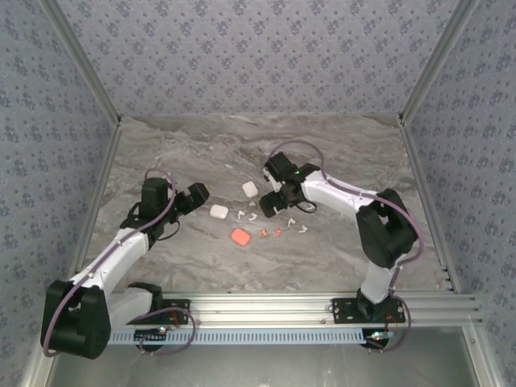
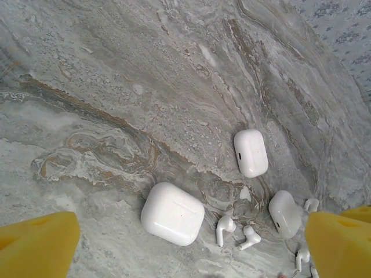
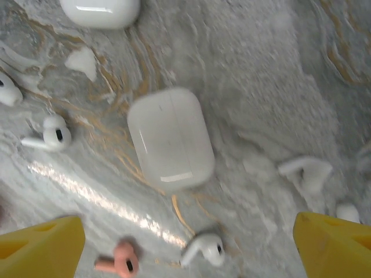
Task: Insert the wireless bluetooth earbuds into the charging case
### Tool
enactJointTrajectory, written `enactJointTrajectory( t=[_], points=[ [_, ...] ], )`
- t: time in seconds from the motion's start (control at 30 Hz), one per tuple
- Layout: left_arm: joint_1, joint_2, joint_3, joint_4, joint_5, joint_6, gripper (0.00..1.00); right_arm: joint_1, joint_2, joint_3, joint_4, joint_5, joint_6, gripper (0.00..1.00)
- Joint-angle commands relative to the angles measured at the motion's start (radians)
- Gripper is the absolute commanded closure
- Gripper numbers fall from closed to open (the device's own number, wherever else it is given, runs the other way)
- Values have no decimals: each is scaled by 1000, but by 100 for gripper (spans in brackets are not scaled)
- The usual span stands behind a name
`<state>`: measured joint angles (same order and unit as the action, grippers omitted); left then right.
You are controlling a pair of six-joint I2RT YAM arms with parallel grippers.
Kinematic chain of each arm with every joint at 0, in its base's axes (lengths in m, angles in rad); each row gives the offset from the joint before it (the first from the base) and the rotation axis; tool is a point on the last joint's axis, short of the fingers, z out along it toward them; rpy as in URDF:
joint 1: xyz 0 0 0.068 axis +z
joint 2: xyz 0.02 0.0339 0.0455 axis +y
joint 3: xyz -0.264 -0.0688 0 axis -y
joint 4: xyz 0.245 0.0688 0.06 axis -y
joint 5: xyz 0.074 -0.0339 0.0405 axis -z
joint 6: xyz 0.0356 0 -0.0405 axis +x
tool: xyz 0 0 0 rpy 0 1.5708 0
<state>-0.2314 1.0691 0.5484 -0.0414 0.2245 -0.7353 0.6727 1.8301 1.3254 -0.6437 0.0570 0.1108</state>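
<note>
Three white charging cases lie on the marble table: one (image 2: 172,214) just ahead of my open left gripper (image 2: 188,252), one further off (image 2: 251,152), and one (image 3: 171,139) just ahead of my open right gripper (image 3: 185,250). A salmon-red case (image 1: 240,237) sits nearer the arms. White earbuds (image 2: 223,229) (image 2: 249,237) lie beside the nearest left case. More white earbuds (image 3: 203,250) (image 3: 49,136) (image 3: 306,172) and a salmon earbud (image 3: 119,262) are scattered around the right gripper's case. From above, the left gripper (image 1: 193,196) and right gripper (image 1: 278,197) flank the cluster. Neither holds anything.
The marble table (image 1: 201,145) is walled by patterned panels on three sides, with an aluminium rail (image 1: 266,306) along the near edge. Bare tabletop stretches behind and to both sides of the cluster. The right wrist view is slightly blurred.
</note>
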Motion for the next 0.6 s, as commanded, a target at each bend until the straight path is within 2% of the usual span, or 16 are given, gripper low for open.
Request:
enactJointTrajectory(
  t=[0.0, 0.2, 0.57],
  points=[
    [-6, -17, 12, 6, 9, -9, 1, 10, 70, 63, -68, 27, -43, 7],
    [-7, -24, 21, -20, 2, 5, 1, 12, 161, 109, -77, 13, -59, 13],
    [-6, -24, 22, -34, -3, 4, 1, 12, 210, 109, -76, -14, -69, 33]
  ],
)
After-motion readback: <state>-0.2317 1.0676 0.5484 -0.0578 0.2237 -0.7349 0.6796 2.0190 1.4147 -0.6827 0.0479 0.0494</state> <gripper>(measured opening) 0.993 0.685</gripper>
